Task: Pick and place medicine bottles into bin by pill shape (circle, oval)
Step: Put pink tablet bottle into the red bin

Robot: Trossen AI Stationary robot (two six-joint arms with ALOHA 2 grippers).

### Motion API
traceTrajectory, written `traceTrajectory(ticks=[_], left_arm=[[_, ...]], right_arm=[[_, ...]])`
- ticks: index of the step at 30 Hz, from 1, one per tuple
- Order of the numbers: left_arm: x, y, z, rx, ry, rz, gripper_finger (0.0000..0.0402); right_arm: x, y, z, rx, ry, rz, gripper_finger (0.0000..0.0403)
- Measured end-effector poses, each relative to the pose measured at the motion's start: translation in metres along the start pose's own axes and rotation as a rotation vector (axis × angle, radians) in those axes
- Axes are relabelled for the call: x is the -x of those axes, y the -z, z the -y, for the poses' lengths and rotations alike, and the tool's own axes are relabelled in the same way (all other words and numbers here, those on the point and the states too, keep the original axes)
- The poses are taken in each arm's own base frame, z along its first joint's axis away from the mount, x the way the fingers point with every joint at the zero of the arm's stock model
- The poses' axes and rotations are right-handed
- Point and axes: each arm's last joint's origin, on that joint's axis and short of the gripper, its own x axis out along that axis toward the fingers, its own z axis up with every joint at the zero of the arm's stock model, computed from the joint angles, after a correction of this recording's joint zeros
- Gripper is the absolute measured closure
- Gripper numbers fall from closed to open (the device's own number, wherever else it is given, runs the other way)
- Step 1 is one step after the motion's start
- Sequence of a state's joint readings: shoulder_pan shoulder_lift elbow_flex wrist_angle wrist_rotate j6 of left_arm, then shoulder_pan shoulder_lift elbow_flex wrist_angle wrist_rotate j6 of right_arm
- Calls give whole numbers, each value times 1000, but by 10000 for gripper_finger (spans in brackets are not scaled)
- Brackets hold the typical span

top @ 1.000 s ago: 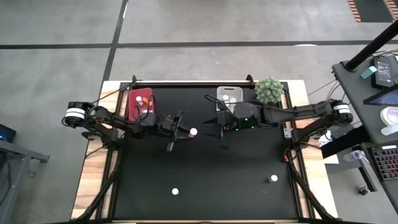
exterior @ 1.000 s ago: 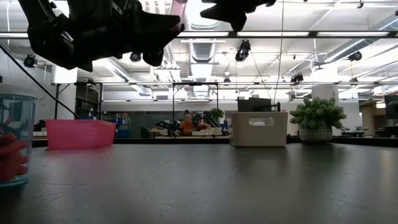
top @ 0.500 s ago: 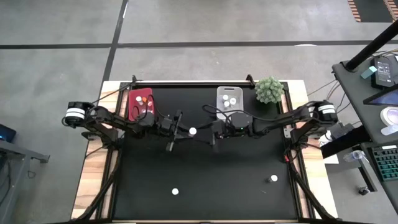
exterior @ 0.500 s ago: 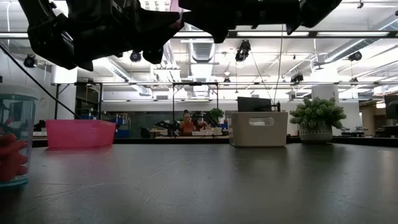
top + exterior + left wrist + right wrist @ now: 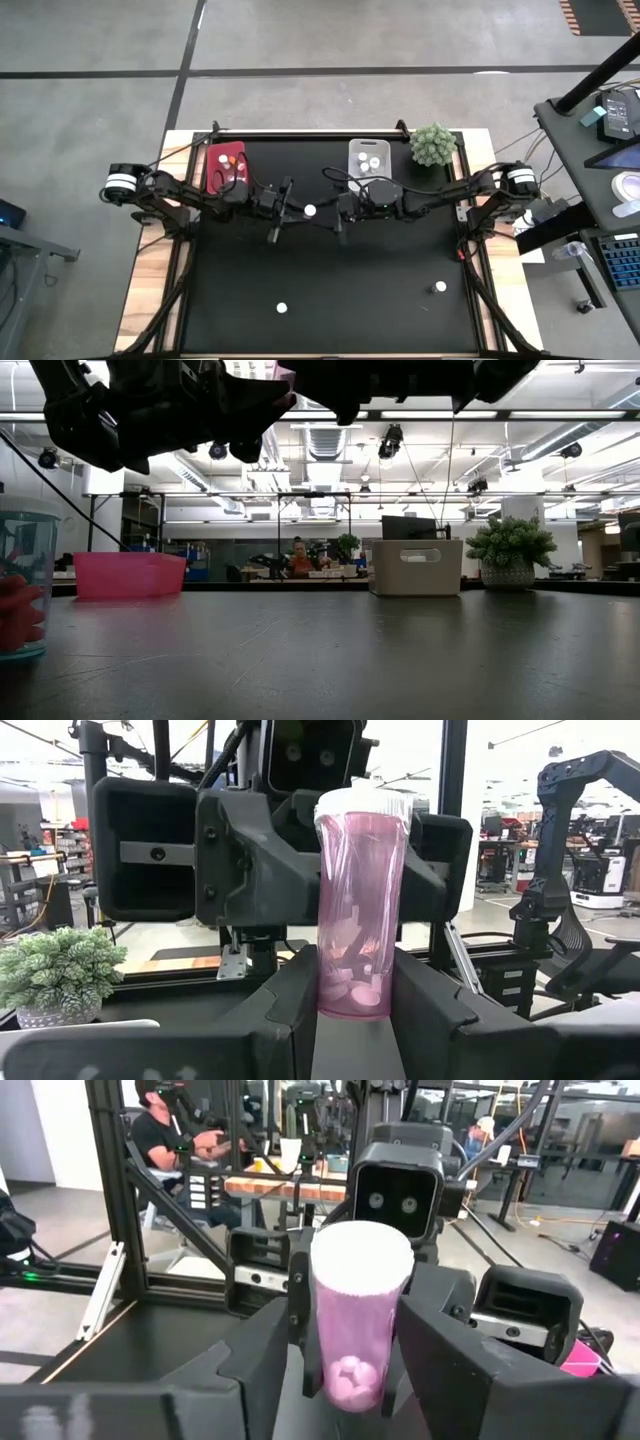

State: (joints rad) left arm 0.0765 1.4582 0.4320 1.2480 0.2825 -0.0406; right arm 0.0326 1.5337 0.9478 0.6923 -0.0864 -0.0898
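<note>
Both arms [image 5: 190,195] were matte black, jointed in slim segments, each ending in a white collar [image 5: 120,183] at its base (nine o'clock and three o'clock). Thin dark cables trailed along them; the blocky fingers [image 5: 260,1020] were black.

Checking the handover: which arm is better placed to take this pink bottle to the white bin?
Right. The right gripper meets the pink bottle in the left gripper, and the white bin sits beside the right arm, the red bin beside the left.
</note>
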Motion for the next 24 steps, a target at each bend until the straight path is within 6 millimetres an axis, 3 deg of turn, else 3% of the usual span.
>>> traceTrajectory(ticks=[11, 20, 24], left_arm=[[0, 0, 0, 0, 1, 0, 309], [0, 0, 0, 4, 1, -1, 304], [0, 1, 0, 8, 0, -13, 279]], right_arm=[[0, 1, 0, 7, 6, -9, 301], [0, 2, 0, 9, 4, -10, 310], [0, 3, 0, 6, 0, -32, 310]])
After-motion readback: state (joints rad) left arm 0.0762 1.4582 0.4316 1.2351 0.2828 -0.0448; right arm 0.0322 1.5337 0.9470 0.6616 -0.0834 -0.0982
